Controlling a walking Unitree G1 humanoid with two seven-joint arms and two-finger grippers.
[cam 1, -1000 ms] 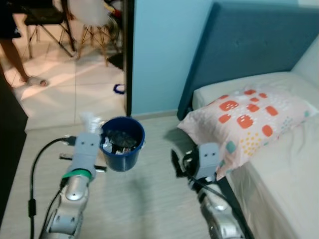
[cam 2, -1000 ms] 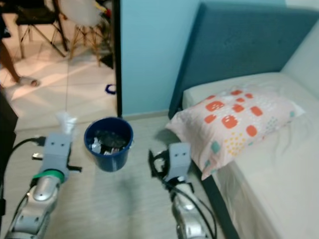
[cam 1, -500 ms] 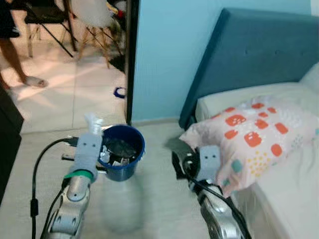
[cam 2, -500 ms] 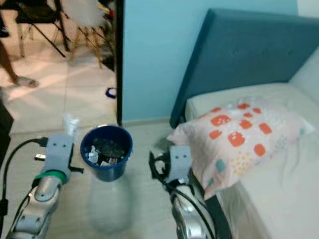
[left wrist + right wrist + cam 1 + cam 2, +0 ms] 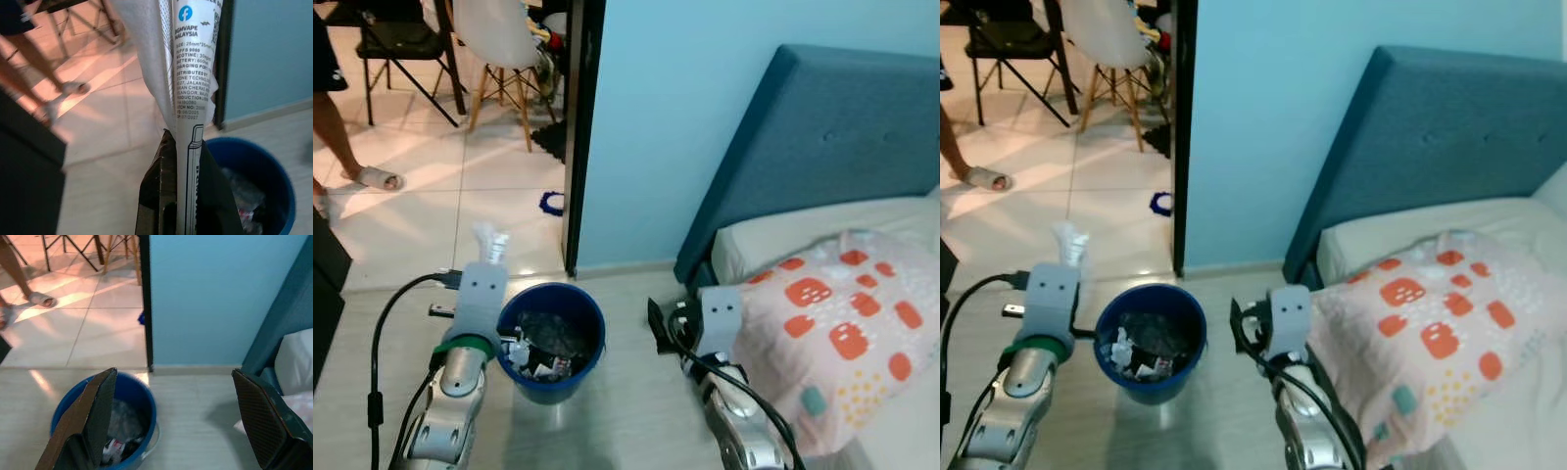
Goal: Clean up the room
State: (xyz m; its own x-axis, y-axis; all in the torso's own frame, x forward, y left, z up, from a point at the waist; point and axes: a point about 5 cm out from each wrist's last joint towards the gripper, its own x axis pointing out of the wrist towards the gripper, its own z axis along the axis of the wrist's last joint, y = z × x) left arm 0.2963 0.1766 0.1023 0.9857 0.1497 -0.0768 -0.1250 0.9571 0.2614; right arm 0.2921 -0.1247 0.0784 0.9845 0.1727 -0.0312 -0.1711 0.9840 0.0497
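Closer to the blue bin than a second ago: bin lower and nearer in the head views, more of the doorway and tiled floor visible beyond, pillow slid off toward the right edge. Whole picture shifted, so a move of the camera, not of the objects. Judged as an approach for disposal, with the bin now just beside the left arm.

Left gripper clamped on a white printed packet, with a fold of white wrapping alongside; fine print on the packet legible in the left wrist view, including a vape brand line, battery and nicotine data. Packet upright above the wrist, beside the bin's rim on its outer side, not yet over the opening. Drop judged still to come; a small shift toward the bin's middle needed first.

Right gripper spread wide and empty, held between bin and bed, facing the blue wall.

Bin dark blue, round, already part filled with crumpled wrappers and scraps. Person's legs and sandalled feet on the tiles past the doorway, well apart from the work.
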